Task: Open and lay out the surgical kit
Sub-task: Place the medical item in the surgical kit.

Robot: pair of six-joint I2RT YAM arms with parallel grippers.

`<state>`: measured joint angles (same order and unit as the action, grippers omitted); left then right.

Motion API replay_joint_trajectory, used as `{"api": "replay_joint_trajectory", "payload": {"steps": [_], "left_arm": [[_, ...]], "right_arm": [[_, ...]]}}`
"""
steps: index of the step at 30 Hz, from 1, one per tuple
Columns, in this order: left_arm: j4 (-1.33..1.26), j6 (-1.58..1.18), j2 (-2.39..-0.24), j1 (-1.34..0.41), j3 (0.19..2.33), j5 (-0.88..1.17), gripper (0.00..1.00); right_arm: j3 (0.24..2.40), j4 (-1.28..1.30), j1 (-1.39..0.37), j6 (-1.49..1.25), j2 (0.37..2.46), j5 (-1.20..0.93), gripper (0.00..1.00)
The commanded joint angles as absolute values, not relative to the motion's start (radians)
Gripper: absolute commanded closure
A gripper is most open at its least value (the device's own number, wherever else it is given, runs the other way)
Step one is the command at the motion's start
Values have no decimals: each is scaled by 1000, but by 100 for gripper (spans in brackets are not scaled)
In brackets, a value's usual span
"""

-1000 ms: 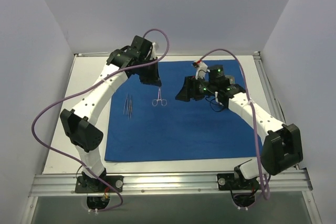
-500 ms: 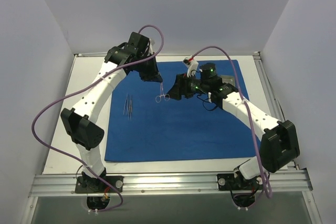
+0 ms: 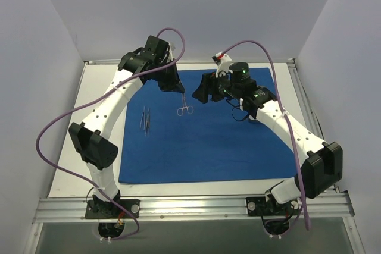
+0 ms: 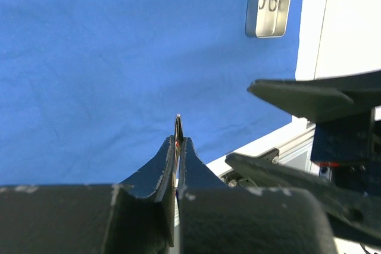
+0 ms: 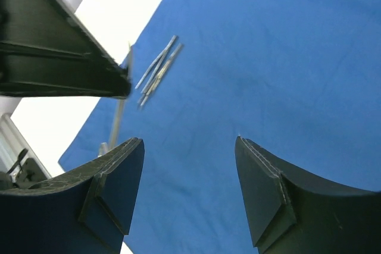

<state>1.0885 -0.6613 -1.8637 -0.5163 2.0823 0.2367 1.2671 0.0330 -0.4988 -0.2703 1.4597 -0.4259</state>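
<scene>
The surgical kit's royal-blue cloth (image 3: 208, 141) lies spread flat on the table. My left gripper (image 3: 179, 88) is shut on the tip of thin silver ring-handled forceps (image 3: 184, 107), which hang ring end down just over the cloth. The left wrist view shows the fingers pressed together (image 4: 178, 140) on the metal tip (image 4: 178, 127). Silver tweezers (image 3: 145, 119) lie on the cloth's left part, also seen from the right wrist (image 5: 158, 69). My right gripper (image 3: 200, 94) hovers open just right of the forceps, with nothing between its fingers (image 5: 190, 147).
A small metal tray (image 4: 271, 1) holding another pair of ring-handled forceps sits on the cloth's far right part. White table (image 3: 89, 129) borders the cloth on the left. Grey walls close in both sides and the back. Purple cables arc over both arms.
The forceps already hung from my left gripper, which still holds them by the tip. My right gripper moved left toward them, then drew back slightly toward the far edge.
</scene>
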Motion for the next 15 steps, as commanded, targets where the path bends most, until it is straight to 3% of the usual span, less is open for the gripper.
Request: {"api": "replay_joint_trajectory", "payload": {"steps": [1, 15], "left_arm": [[1075, -655, -1881, -512, 2146, 242, 98], [1117, -655, -1939, -512, 2273, 256, 98]], "right_arm": [[1293, 9, -509, -270, 1430, -497, 38], [1282, -31, -538, -276, 1505, -640, 46]]}}
